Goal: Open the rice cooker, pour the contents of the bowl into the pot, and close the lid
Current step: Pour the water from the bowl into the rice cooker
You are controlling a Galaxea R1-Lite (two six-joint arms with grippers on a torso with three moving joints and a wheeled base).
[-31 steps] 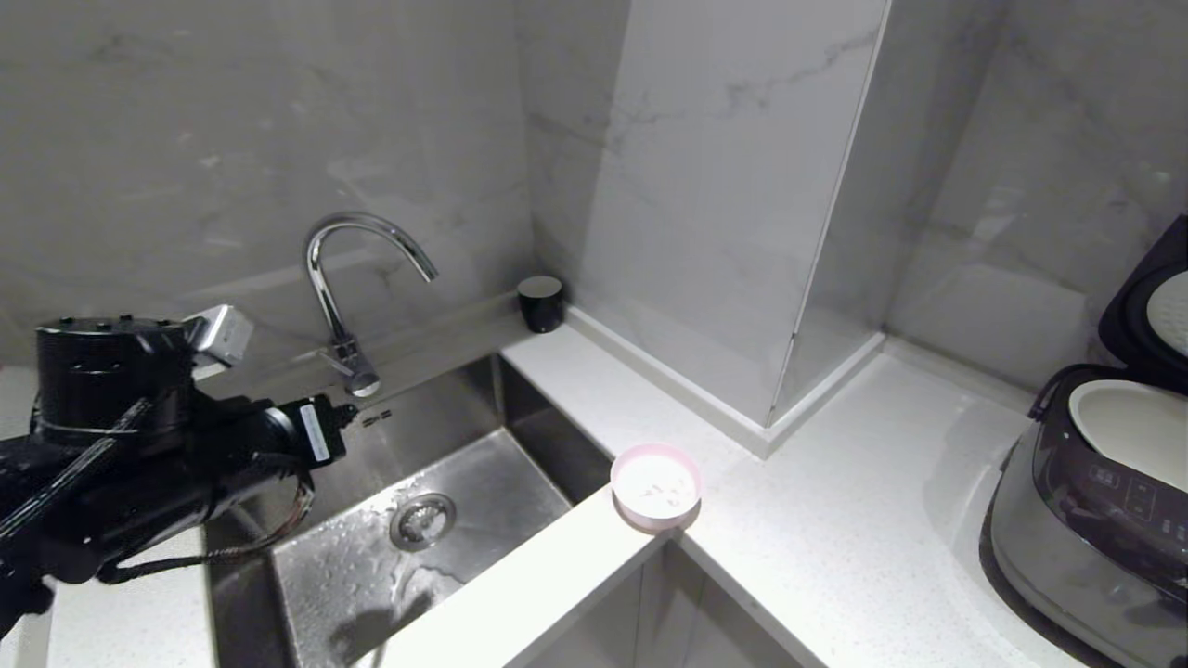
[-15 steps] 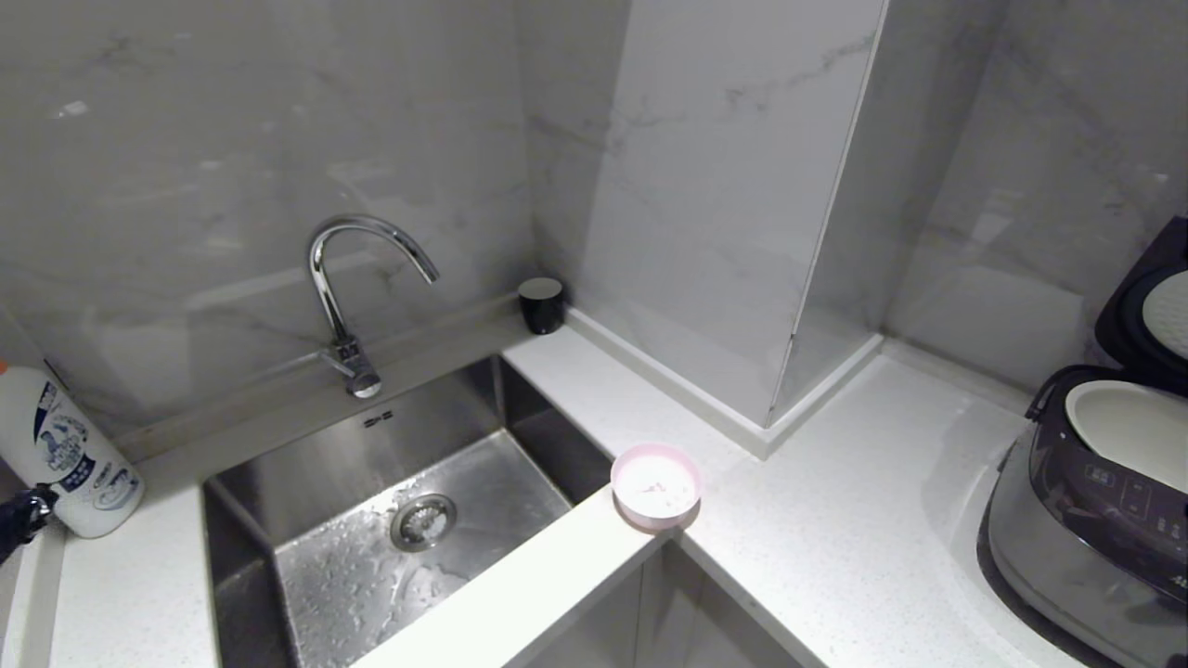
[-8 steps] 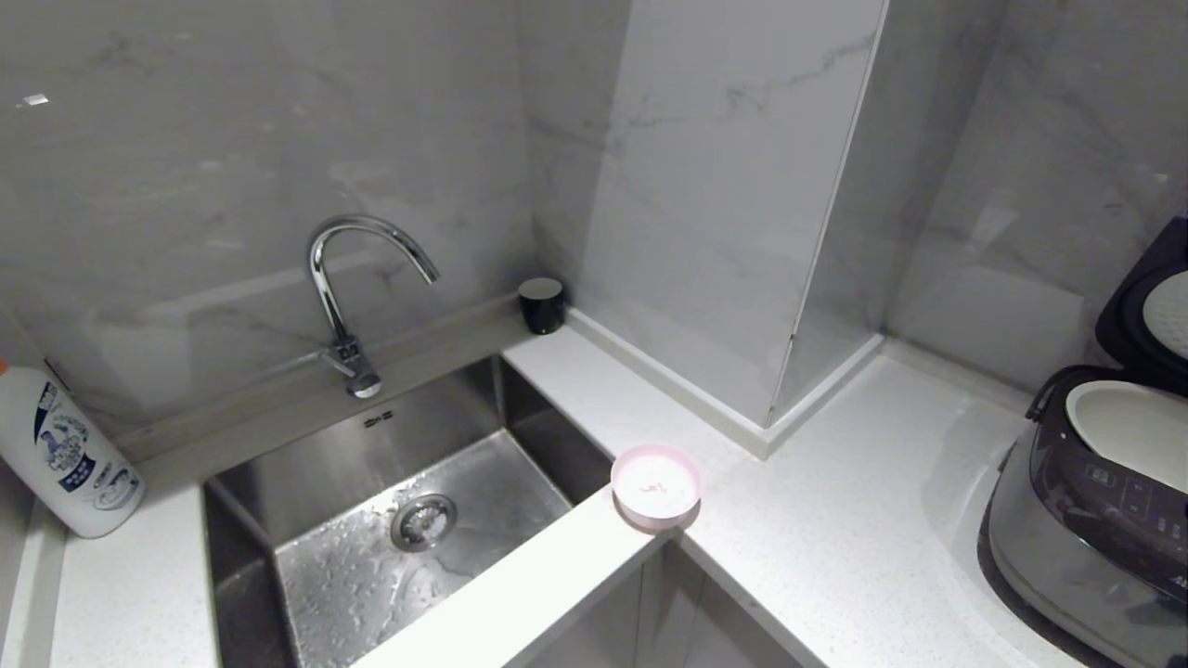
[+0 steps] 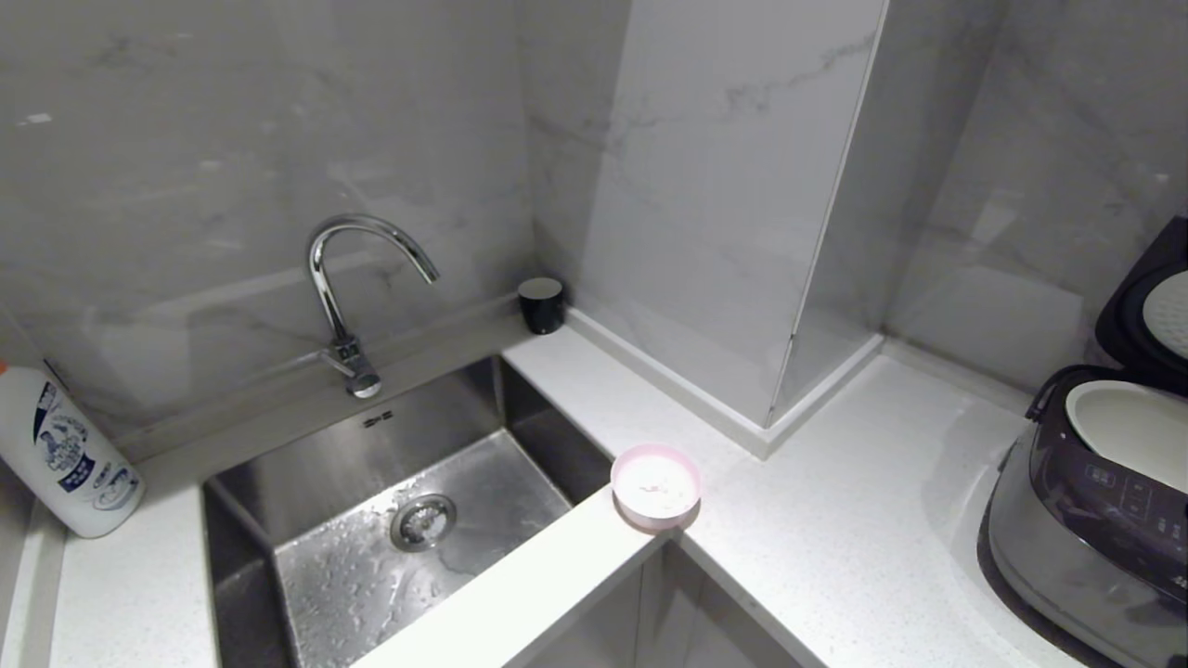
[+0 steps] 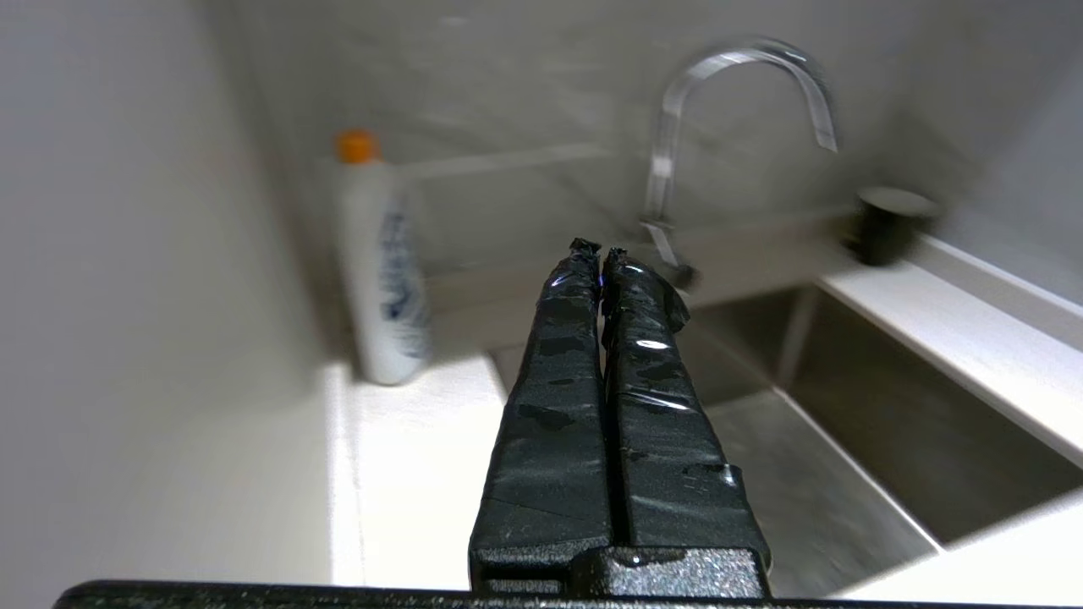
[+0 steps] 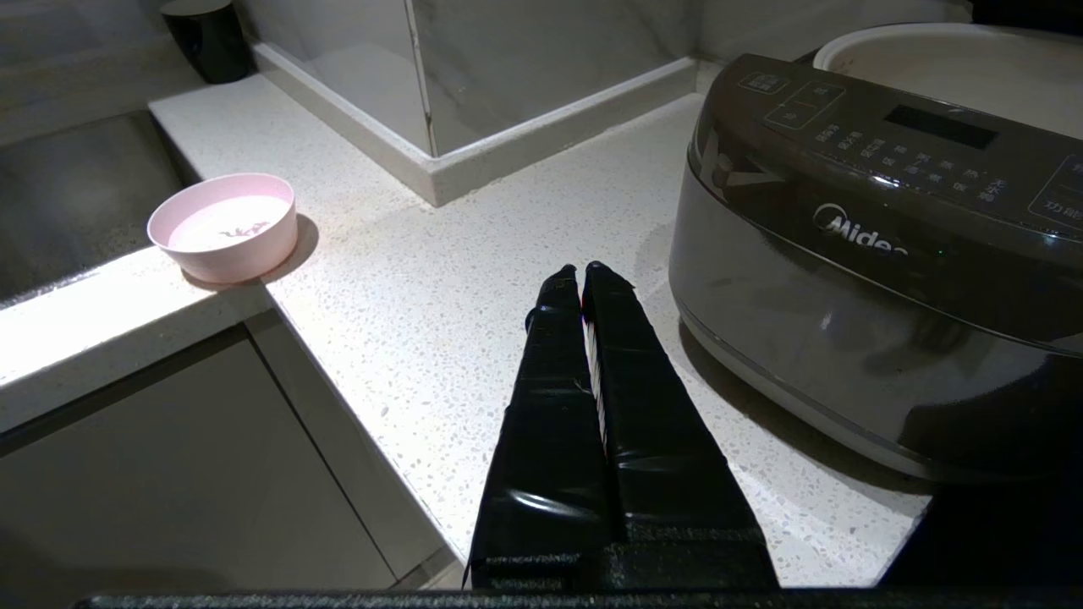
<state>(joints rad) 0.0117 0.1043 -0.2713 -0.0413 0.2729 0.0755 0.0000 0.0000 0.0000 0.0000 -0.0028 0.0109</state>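
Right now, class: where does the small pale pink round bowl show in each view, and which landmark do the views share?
Head view: pink bowl at the counter's inner corner beside the sink.
Left wrist view: not in it.
Right wrist view: upper left, same corner.
Shared landmark: small black cup.

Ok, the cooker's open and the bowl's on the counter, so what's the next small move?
Probably open the right gripper and reach for the pink bowl. The lid is up, the pot is exposed, the bowl has a little in it, and both grippers are shut and empty.
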